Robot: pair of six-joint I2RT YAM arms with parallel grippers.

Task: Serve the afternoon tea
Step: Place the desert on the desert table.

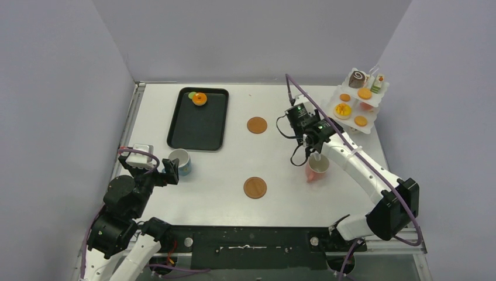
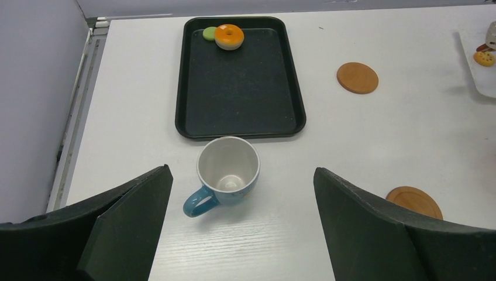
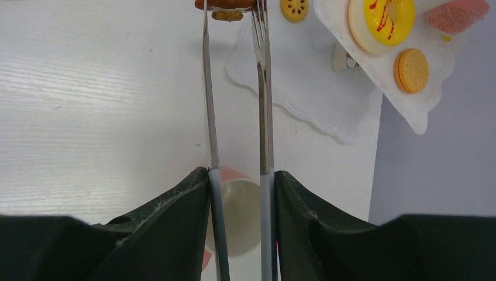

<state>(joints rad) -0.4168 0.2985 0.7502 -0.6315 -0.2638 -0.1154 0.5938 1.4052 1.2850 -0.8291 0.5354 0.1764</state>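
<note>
The blue cup (image 1: 181, 162) (image 2: 228, 170) stands upright and empty just in front of the black tray. My left gripper (image 1: 171, 171) (image 2: 241, 170) is open near it, not touching. My right gripper (image 1: 314, 140) (image 3: 241, 172) is shut on the metal tongs (image 3: 263, 88), directly above the pink cup (image 1: 316, 168) (image 3: 243, 205). The tong tips pinch a small brown pastry (image 3: 227, 7) beside the white tiered stand (image 1: 369, 126). On the stand lie a chocolate swirl roll (image 1: 357, 78), a cake slice (image 1: 377, 84), orange tarts (image 1: 364, 93), a yellow ring (image 3: 381, 17) and a cookie (image 3: 411, 70).
The black tray (image 1: 197, 126) (image 2: 240, 99) at the back left holds an orange ring pastry (image 1: 199, 99) (image 2: 229, 36) and a green disc (image 1: 191, 95) (image 2: 209, 33). Two round wooden coasters (image 1: 257, 124) (image 1: 255, 187) lie mid-table. Grey walls close in on the left, back and right.
</note>
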